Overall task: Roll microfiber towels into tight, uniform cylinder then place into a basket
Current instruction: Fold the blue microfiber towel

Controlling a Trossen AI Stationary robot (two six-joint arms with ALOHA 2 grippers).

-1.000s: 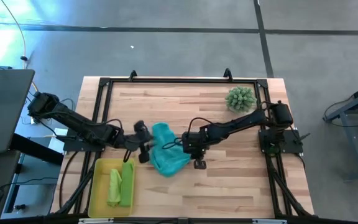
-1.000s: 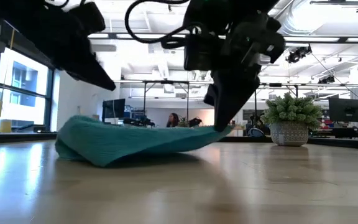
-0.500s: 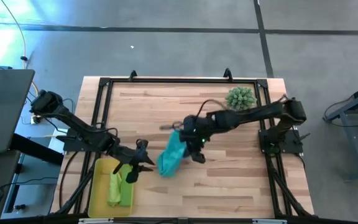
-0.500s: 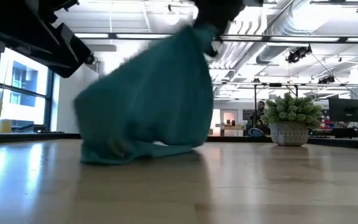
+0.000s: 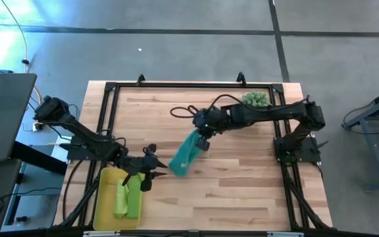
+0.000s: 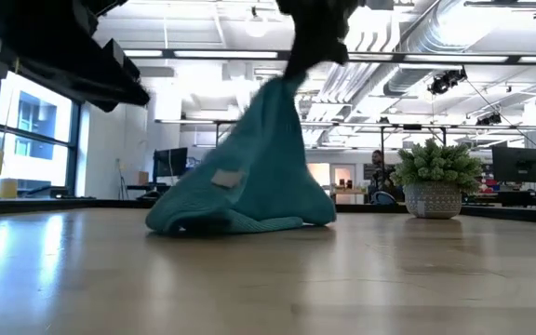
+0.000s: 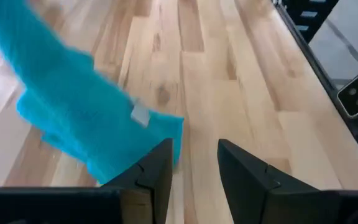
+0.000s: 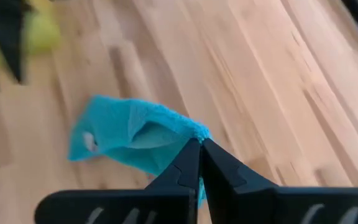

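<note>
The teal towel [image 5: 185, 155] hangs slanting from my right gripper [image 5: 201, 136] near the table's middle, and its lower end [image 6: 231, 221] lies bunched on the wood. It also shows in the left wrist view [image 7: 86, 118] and the right wrist view [image 8: 129, 137]. My right gripper [image 8: 199, 158] is shut on it. My left gripper [image 5: 147, 176] is open and empty [image 7: 194, 171], just to the towel's left, at the far right corner of the yellow basket [image 5: 104, 191]. Two rolled lime green towels [image 5: 127, 197] lie in the basket. My right gripper pinches the towel's upper edge [image 8: 188, 134] between its two fingers, which come from above and point down. The towel hangs below the fingers [image 6: 310, 42] in a slack cone, with its lower end on the table.
A spiky green plant in a pot [image 5: 255, 99] stands at the far right, partly under my right arm; it also shows in the low view [image 6: 435, 181]. Bare wood lies to the near right of the towel. A black frame rail [image 5: 189, 85] borders the table.
My right gripper has risen and gone toward the table's far edge with the towel. The towel lay spread low on the table. Now its held end is lifted and only its lower end rests on the wood. My left gripper has drawn back from the towel toward the near edge, to the basket's corner.
</note>
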